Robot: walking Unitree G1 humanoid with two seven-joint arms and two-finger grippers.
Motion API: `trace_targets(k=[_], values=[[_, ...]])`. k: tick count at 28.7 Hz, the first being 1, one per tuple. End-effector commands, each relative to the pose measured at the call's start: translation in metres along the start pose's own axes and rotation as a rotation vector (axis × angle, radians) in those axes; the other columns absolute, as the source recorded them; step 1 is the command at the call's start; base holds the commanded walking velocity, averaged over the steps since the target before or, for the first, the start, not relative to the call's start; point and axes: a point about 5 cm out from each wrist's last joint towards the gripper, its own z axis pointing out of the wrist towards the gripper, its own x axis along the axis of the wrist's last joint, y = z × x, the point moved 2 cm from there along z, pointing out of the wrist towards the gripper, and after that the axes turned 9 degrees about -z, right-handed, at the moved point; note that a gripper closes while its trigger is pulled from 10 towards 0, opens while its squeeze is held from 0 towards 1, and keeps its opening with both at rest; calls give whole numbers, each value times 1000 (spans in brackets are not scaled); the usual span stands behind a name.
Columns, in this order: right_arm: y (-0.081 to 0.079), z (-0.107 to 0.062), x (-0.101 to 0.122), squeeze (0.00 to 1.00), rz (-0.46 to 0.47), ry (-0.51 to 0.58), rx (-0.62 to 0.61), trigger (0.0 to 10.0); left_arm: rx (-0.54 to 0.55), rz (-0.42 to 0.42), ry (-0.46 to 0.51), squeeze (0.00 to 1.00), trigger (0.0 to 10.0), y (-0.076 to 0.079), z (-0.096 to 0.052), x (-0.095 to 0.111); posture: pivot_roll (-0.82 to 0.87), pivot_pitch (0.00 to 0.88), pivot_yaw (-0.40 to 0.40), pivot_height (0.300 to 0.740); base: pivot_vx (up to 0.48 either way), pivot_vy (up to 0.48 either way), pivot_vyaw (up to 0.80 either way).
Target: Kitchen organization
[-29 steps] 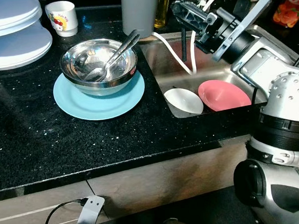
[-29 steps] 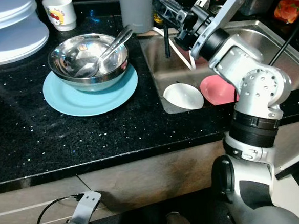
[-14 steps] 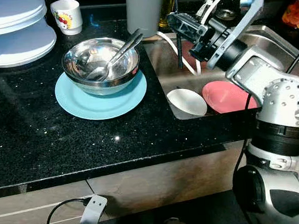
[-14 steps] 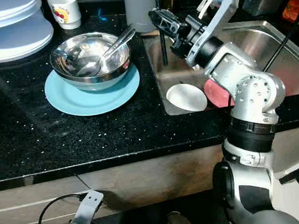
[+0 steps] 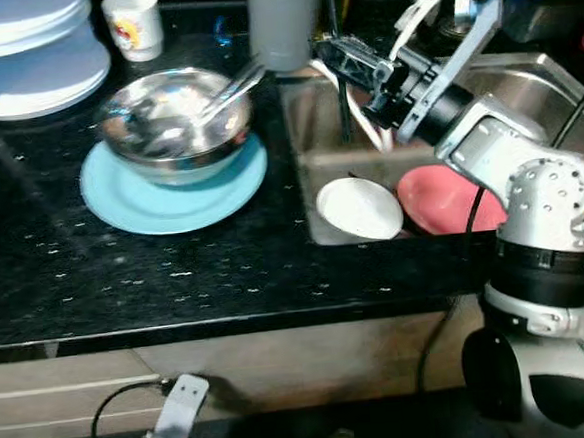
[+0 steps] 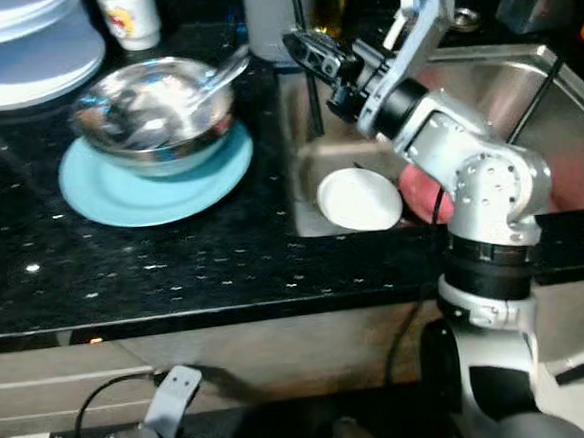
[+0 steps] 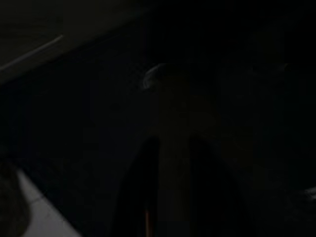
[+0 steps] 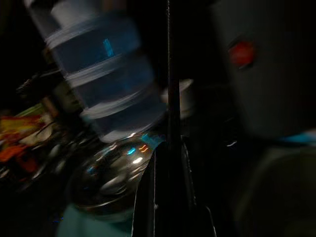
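Observation:
My right gripper (image 5: 330,50) hovers over the left end of the steel sink (image 5: 538,76), shut on a thin black stick (image 5: 342,105) that hangs upright through its fingers; in the right wrist view the stick (image 8: 168,74) runs straight up between them. A steel bowl (image 5: 173,125) holding spoons (image 5: 225,88) rests on a light blue plate (image 5: 170,199) on the black counter, left of the gripper. In the sink lie a white bowl (image 5: 359,207) and a pink plate (image 5: 441,197). My left arm (image 5: 180,412) hangs low by the cabinet; its wrist view is nearly black.
A grey canister (image 5: 283,24) stands behind the sink's left corner. A white printed cup (image 5: 133,22) and a stack of white and pale blue lids (image 5: 19,48) sit at the counter's back left. A white hose (image 5: 366,129) drops into the sink.
The camera has shifted and the picture is blurred. My right gripper, still shut on the stick, has moved left toward the sink's counter-side edge and the steel bowl.

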Motion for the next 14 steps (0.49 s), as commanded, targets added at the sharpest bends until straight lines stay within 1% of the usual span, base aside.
trace_targets(k=[1, 2, 3, 6, 8, 11, 12, 14], values=[[-8, 3, -2, 0, -19, -6, 25, 10000, 15, -10, -8, 0, 10000, -4, -1, -4, 23, 176, -51, 740, 0, 0, 0], [-8, 3, -2, 0, -19, -6, 25, 10000, 15, -10, -8, 0, 10000, -4, -1, -4, 23, 176, -51, 740, 0, 0, 0], [-8, 4, -6, 0, -46, -27, 21, 10000, 13, -14, -7, 0, 10000, -4, -1, -4, 22, 175, -52, 740, 0, 0, 0], [-9, 6, -11, 0, -84, -56, 9, 10000, 8, -15, -10, 0, 10000, -3, -1, -5, 21, 172, -53, 740, 0, 0, 0], [-7, 8, -17, 0, -133, -93, -10, 10000, 6, -16, -12, 0, 10000, -3, -1, -5, 21, 172, -53, 740, 0, 0, 0], [-2, 10, -27, 0, -174, -139, -41, 10000, 3, -19, -13, 0, 10000, -2, 0, -6, 24, 163, -60, 740, 0, 0, 0], [-2, 10, -27, 0, -174, -139, -41, 10000, 3, -19, -13, 0, 10000, -2, 0, -6, 24, 163, -60, 740, 0, 0, 0], [3, 13, -35, 0, -200, -170, -78, 10000, 2, -20, -15, 0, 10000, -2, 0, -6, 29, 158, -64, 740, 0, 0, 0]])
